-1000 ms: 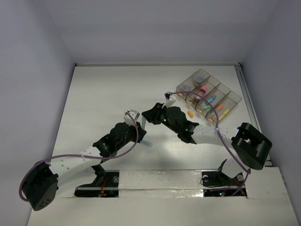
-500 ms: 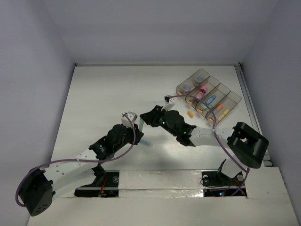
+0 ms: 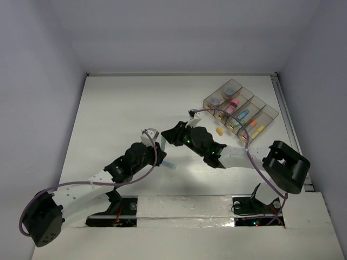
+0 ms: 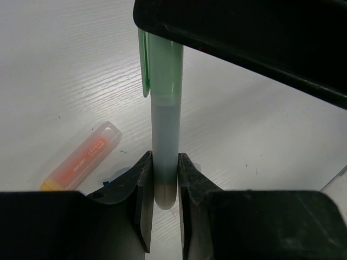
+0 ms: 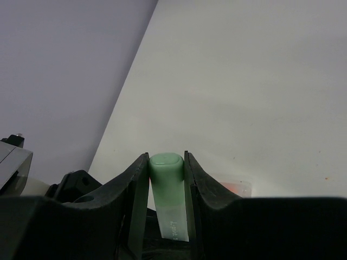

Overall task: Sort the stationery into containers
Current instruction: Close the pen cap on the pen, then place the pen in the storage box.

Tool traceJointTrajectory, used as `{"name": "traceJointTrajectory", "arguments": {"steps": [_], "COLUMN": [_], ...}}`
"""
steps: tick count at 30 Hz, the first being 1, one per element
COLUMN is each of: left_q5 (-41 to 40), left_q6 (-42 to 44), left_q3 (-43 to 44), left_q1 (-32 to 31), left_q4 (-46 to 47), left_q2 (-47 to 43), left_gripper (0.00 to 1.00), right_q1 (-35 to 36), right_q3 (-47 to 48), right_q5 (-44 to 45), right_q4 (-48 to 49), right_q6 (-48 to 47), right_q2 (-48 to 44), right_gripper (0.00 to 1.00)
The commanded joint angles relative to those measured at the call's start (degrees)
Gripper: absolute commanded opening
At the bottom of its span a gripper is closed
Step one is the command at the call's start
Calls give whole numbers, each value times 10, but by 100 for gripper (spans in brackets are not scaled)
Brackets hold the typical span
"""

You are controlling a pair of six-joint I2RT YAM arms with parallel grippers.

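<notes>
Both arms meet over the middle of the table (image 3: 119, 108), sharing one pale green marker (image 4: 165, 108). The left end effector (image 4: 162, 206) is clenched on the greyish lower end of the barrel, fingers (image 4: 142, 200) pressed against either side. The right end effector (image 5: 167, 184) grasps the same marker at the other end, its pads squeezing the green cap. From overhead the marker (image 3: 163, 142) bridges the two end effectors, lifted off the table.

Below it, an orange marker (image 4: 81, 157) with a clear cap lies flat on the white surface. Over at the far right sits the smoky divided tray (image 3: 268, 111), with round clear tubs (image 3: 230, 90) in one compartment, a pink marker (image 3: 233, 103) in the next, then a blue marker (image 3: 244, 114). The last compartment shows something orange and yellow, too small to name.
</notes>
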Motion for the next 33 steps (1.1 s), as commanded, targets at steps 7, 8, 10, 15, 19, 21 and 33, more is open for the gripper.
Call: {"name": "traceJointTrajectory", "arguments": {"steps": [7,8,10,15,19,21,33], "left_q5": [-18,-3,9,34,36,35,58], "left_q6": [-51,-52,-56,-60,-50,-39,-36], "left_q3": [45,39,25,-1,-25,-31,-53], "left_q1": [30,30,30,30,30,30,30], "left_q4": [240,240,234,206,192,190,184], "left_q2": [-23,-31,-58,-123,-157,-163,-185], "left_gripper": [35,40,52,71,85,88,94], "right_q1": [-31,-48,-97,-192,-274,-331,-570], "right_q3": [50,65,109,155,125,86,15], "right_q5": [-17,-6,5,45,104,133,148], "right_q4": [-169,-175,-176,-203,-254,-277,-367], "right_q6": [-36,-41,-53,-84,-116,-125,-132], "right_q2": [-43,-44,-45,-81,-151,-182,-263], "right_gripper": [0,0,0,0,0,0,0]}}
